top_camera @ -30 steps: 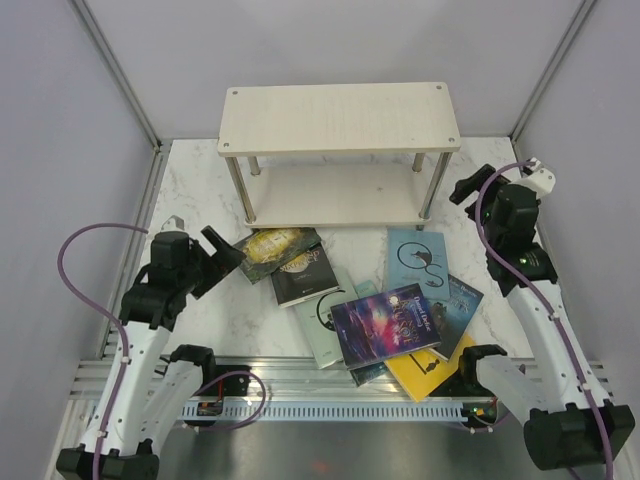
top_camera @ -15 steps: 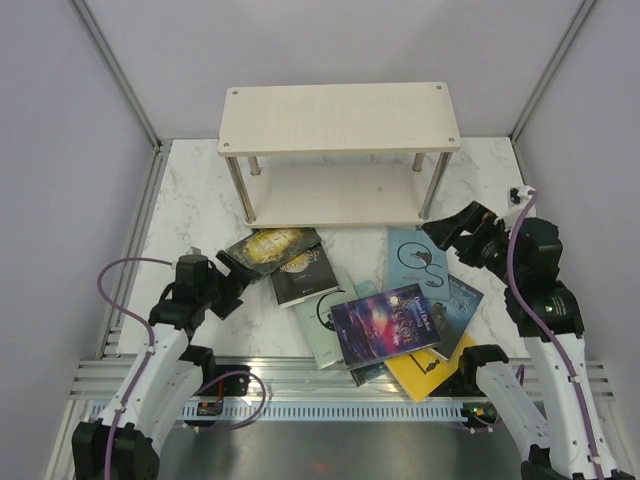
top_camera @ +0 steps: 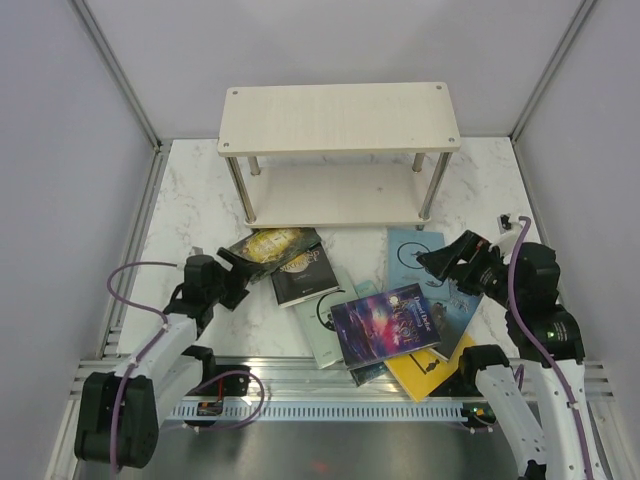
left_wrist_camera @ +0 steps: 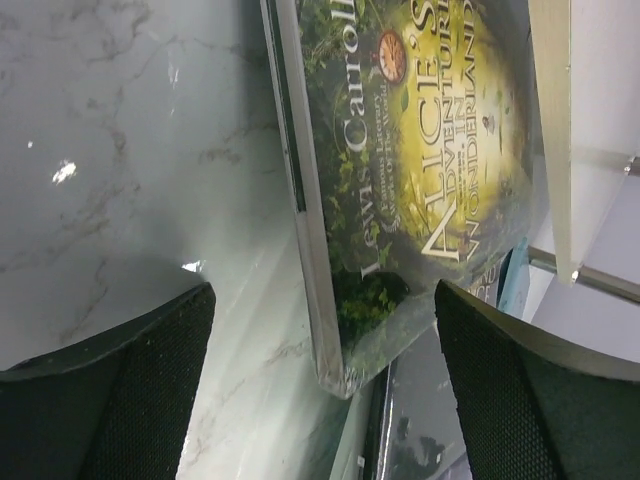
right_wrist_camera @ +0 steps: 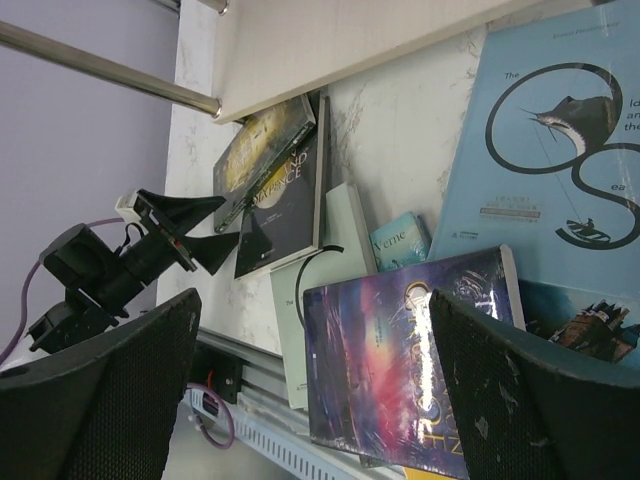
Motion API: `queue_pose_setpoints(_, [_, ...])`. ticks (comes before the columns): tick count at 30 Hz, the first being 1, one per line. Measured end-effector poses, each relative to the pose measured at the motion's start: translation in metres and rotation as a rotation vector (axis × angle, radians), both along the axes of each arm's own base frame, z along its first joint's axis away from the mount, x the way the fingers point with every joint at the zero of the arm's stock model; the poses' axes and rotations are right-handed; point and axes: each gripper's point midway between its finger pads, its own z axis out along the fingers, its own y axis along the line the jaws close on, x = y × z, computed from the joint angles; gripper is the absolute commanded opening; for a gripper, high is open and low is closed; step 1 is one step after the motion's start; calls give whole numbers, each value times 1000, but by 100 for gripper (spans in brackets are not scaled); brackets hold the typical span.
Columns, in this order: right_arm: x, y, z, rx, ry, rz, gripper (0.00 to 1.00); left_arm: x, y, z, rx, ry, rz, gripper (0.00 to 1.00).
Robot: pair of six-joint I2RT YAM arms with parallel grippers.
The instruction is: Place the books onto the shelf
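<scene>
The books lie flat in a loose scatter on the white marbled bench [top_camera: 190, 200], in front of the shelf [top_camera: 338, 118], which stands at the back with its long side across the view. The green-gold book [top_camera: 280, 248] lies crosswise, tilted slightly, overlapping the black book [top_camera: 305, 272]. The pale blue book [top_camera: 415, 255] points lengthwise toward the shelf. The galaxy book [top_camera: 385, 322] lies crosswise on top of the heap, over the yellow book [top_camera: 425, 365]. The left fingers [left_wrist_camera: 140, 400] are spread wide, low over the bench, with a corner of the green-gold book between them. The right fingers [right_wrist_camera: 110, 400] are also spread, hovering above the pale blue and galaxy books. Plain grey walls [top_camera: 60, 120] close in three sides.
</scene>
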Motion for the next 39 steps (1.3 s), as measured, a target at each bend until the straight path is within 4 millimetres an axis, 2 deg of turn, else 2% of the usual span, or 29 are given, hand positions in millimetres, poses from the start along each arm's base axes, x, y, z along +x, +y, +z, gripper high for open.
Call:
queue_pose_setpoints(5, [-8,1,-6,-3,15,12,98,23,-3,-1,-53,-49,41,82])
queue_pose_setpoints(7, [-10,0,-10,-6,25,14,98,30,-5,-4,-80,-59,55,67])
queue_pose_setpoints(8, [-10,0,-12,-7,30,14,98,33,-6,-7,-92,-56,63,50])
queue_pose_setpoints(10, [-13,0,-17,-11,43,15,98,39,-7,-4,-128,-74,79,28])
queue_pose_setpoints(12, [-15,0,-21,-13,56,15,98,48,-9,7,-173,-121,95,8])
queue_pose_setpoints(13, [-17,0,-22,-14,60,15,98,53,-11,18,-205,-159,100,5])
queue_pose_setpoints(15, [-18,-1,-22,-15,60,16,98,60,-12,36,-236,-212,106,2])
queue_pose_setpoints(19, [-19,-1,-23,-15,58,15,98,54,-11,41,-235,-213,112,2])
queue_pose_setpoints(23, [-19,-1,-25,-16,64,15,98,40,-7,50,-220,-203,119,2])
queue_pose_setpoints(28, [-19,-2,-26,-19,61,9,98,15,0,78,-159,-200,111,2])
queue_pose_setpoints(35, [-21,-3,-32,-22,68,6,98,-26,9,134,-61,-179,76,2])
queue_pose_setpoints(39, [-21,-3,-33,-27,66,9,98,-34,7,181,-73,-244,53,2])
